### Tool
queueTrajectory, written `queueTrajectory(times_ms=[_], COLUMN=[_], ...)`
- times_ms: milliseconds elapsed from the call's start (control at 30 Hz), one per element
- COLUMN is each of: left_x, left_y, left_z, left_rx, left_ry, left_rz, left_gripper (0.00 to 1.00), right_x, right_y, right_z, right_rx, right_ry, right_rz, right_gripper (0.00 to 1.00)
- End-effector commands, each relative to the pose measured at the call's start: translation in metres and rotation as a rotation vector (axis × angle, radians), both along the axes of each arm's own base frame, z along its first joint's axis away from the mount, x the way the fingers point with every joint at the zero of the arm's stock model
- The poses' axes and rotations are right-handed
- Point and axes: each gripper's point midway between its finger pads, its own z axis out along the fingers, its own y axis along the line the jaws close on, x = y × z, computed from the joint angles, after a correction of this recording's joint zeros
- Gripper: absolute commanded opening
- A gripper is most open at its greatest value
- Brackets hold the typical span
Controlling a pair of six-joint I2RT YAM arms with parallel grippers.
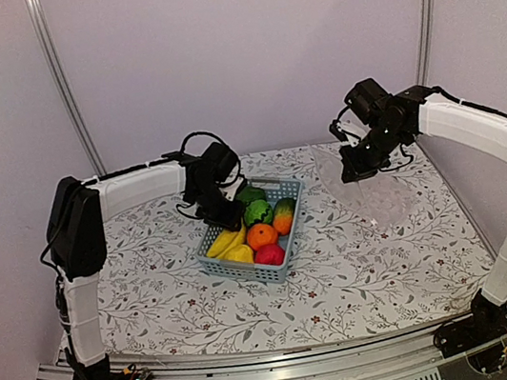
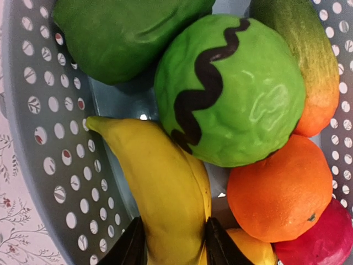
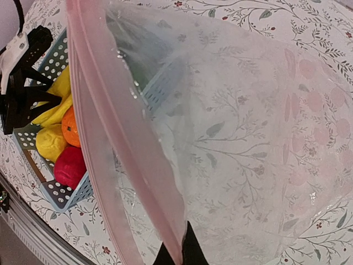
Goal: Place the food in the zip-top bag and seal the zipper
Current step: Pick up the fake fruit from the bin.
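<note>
The food lies in a blue-grey basket [image 1: 247,273]: a yellow banana [image 2: 165,187], a striped green melon [image 2: 231,88], an orange [image 2: 276,190], a red apple [image 2: 320,243], a green pepper [image 2: 121,33] and a green-orange mango [image 2: 314,72]. My left gripper [image 2: 174,232] reaches down into the basket, its two fingers pressed against either side of the banana. My right gripper [image 3: 179,254] is shut on the mouth edge of the clear zip-top bag [image 3: 237,127], pinching its pink zipper [image 3: 110,132]. It holds that edge lifted at the table's back right, and the mouth hangs open toward the basket.
The basket [image 3: 60,193] stands mid-table on a floral cloth [image 1: 364,278], just left of the bag [image 1: 380,194]. A second yellow fruit [image 3: 49,141] lies beside the apple. Pale walls with metal posts close in the back and sides.
</note>
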Motion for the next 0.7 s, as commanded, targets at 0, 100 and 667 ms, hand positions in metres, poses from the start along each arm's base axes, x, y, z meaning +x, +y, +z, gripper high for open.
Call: queueTrajectory(times_ms=[0,100,667], left_x=[-0.003,-0.004,0.014], left_y=[-0.001,0.000,-0.004], left_z=[0.002,-0.001,0.157], left_rx=[-0.007,-0.003,-0.237], left_ry=[0.027,0.038,-0.225], left_rz=[-0.007,0.003,0.145], left_gripper=[0.37,0.41,0.06], right_x=[0.002,0.002,0.007], right_y=[0.006,0.006,0.005], right_z=[0.007,0.006,0.020], right_rx=[0.025,0.024,0.011], right_ry=[-0.001,0.001,-0.011], right_rz=[0.005,0.005,0.001], right_gripper=[0.00,0.00,0.00])
